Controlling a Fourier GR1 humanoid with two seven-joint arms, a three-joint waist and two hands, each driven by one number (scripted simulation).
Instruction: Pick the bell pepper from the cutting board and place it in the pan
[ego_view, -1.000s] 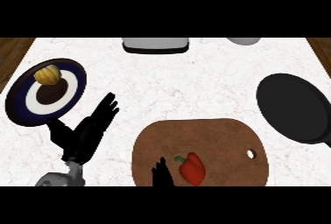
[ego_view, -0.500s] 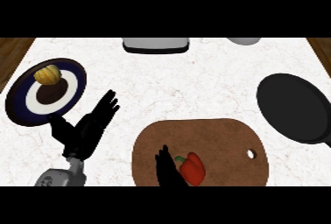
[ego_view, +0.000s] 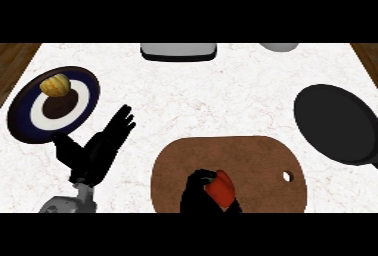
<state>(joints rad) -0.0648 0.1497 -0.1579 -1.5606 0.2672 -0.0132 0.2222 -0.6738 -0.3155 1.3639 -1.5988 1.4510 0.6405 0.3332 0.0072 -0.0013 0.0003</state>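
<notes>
Now you see the right robot hand (ego_view: 196, 195) at the lower part of the rounded brown wooden cutting board (ego_view: 251, 155). Its black fingers are curled round the red bell pepper (ego_view: 221, 190), which sits against the right side of this hand. You cannot tell if the pepper touches the board. The round black pan (ego_view: 336, 122) lies on the white marble table (ego_view: 207, 95), well apart, up and to the right of this hand. Far to its left, the left robot hand (ego_view: 100, 150) rests open, fingers up, beside a dark blue round plate (ego_view: 22, 120).
</notes>
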